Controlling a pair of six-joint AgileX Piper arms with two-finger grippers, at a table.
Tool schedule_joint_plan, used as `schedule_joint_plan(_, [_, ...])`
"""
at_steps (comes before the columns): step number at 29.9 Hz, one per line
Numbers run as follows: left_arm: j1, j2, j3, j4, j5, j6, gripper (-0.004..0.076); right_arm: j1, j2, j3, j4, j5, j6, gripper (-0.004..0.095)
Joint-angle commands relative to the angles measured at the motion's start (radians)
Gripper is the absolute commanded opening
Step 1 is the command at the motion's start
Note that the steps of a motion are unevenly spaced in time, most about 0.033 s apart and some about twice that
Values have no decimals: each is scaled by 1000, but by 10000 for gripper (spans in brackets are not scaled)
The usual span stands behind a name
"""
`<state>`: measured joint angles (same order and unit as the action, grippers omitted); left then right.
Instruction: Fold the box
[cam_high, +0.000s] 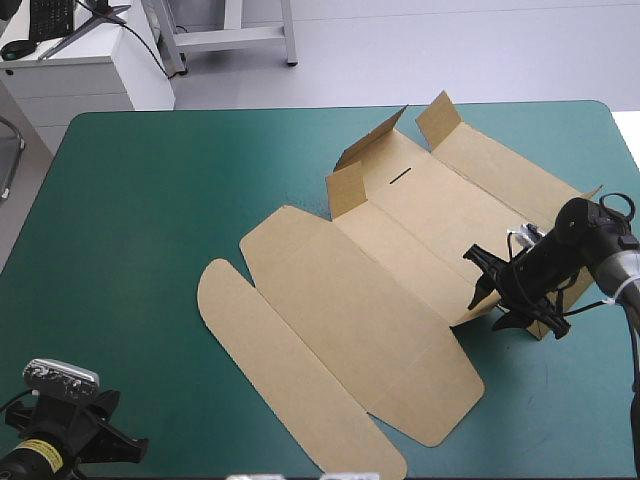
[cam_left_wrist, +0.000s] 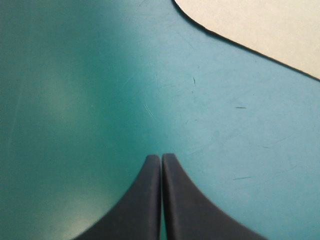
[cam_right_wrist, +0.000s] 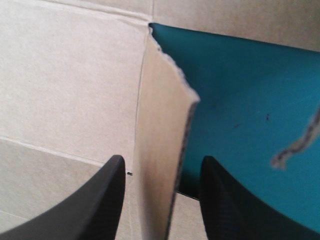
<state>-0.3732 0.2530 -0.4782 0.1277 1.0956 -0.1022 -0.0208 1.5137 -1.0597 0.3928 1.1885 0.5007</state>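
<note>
The brown box lies mostly flat in the middle and right of the teal-green table, its long rounded lid flap toward the front. Small flaps at its far end stand raised. My right gripper is at the box's right side. In the right wrist view it is open, and a raised side flap stands upright between its black fingers. My left gripper rests at the front left corner, shut over bare cover, with the box's rounded edge ahead of it.
The left third of the teal-green cover is bare. A white cabinet stands just beyond the table's far left corner. The table's right edge runs close behind the right arm.
</note>
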Motion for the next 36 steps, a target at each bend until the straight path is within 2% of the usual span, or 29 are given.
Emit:
schedule_joint_plan(1, [-4, 13, -25, 3, -57, -1, -10, 4, -27, -37, 39, -18, -5, 390])
schedule_joint_plan(6, [-4, 13, -25, 3, -57, -1, -10, 4, -27, -63, 39, -23, -5, 282])
schedule_joint_plan(13, [-4, 13, -25, 3, -57, -1, -10, 4, -25, -67, 19, -29, -5, -19])
schedule_joint_plan(22, [-4, 13, -25, 3, -57, -1, -10, 4, -25, -67, -4, -45, -18, -20])
schedule_joint_plan(30, [-4, 13, -25, 3, -57, -1, -10, 4, -25, -80, -1, -73, -254, -20])
schedule_joint_plan(33, [-4, 13, -25, 3, -57, -1, -10, 4, -13, -122, -50, -93, -300, -17])
schedule_joint_plan(36, [-4, 13, -25, 3, -57, -1, -10, 6, 35, -206, -107, -58, -387, -17])
